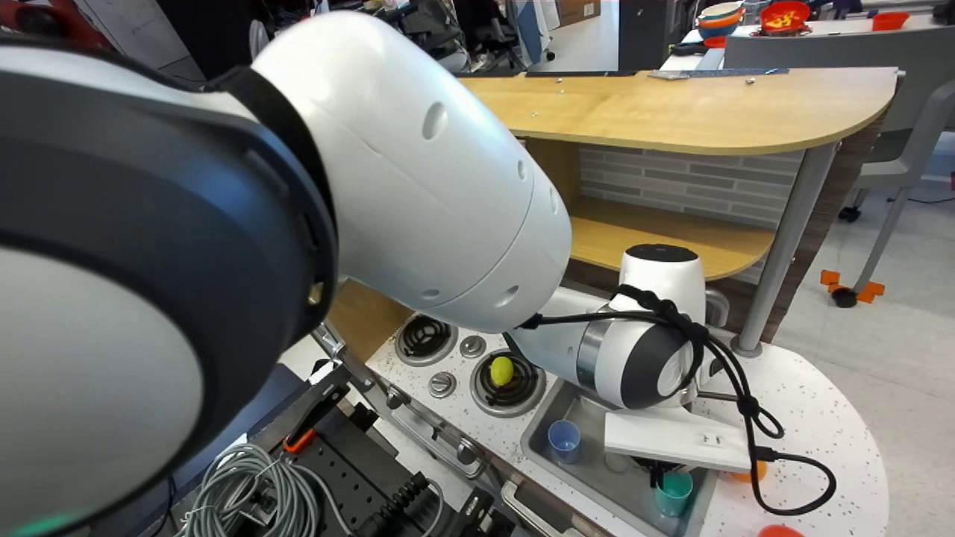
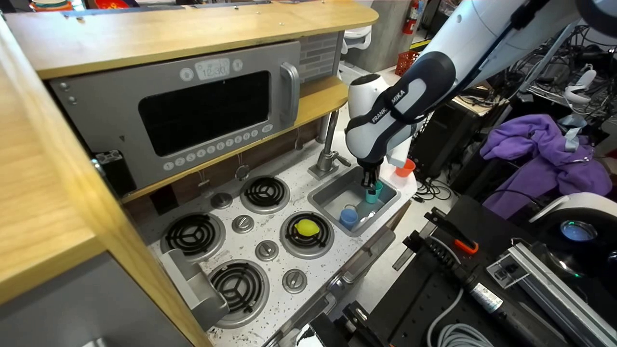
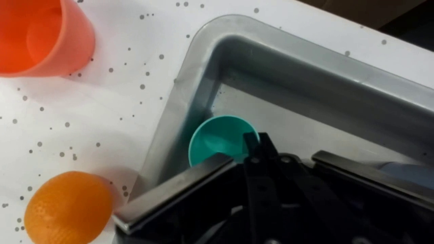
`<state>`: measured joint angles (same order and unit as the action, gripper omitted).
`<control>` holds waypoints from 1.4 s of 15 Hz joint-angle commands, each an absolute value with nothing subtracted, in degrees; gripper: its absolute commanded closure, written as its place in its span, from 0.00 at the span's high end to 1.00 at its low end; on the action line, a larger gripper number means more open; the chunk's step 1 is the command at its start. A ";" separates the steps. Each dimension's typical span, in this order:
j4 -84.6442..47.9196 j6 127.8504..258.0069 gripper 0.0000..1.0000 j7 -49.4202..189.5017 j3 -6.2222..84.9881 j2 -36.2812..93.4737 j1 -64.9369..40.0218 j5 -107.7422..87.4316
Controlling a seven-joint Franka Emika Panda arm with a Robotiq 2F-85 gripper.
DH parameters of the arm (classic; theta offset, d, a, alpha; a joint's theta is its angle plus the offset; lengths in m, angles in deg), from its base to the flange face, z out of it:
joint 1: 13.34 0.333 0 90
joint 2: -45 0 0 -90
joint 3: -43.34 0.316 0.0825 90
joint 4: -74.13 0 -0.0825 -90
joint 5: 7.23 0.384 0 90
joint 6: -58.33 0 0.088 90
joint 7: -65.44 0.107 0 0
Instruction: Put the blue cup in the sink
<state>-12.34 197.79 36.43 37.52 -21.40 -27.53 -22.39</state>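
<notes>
The blue cup, a small turquoise cup [image 1: 674,495] [image 2: 373,193] [image 3: 217,139], is inside the sink [image 1: 539,432] [image 2: 322,205] [image 3: 305,51], near one end wall. My gripper [image 1: 656,473] [image 2: 369,185] [image 3: 257,138] points down into the basin. Its fingertips are closed together on the cup's rim, one finger inside the cup and one outside. The cup stands roughly upright with its mouth up. I cannot tell whether its base touches the sink floor. Part of the cup is hidden behind the gripper in the wrist view.
A darker blue cup [image 1: 564,440] [image 2: 348,218] lies in the sink. A red-orange cup [image 2: 405,167] [image 3: 51,37] and an orange [image 3: 69,206] sit on the counter beside it. A tap [image 2: 327,161] stands behind the sink. A lemon [image 1: 501,371] [image 2: 307,228] rests on a burner.
</notes>
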 commanded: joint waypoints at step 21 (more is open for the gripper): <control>-18.26 198.91 0.78 44.46 41.05 -15.61 -30.35 -13.38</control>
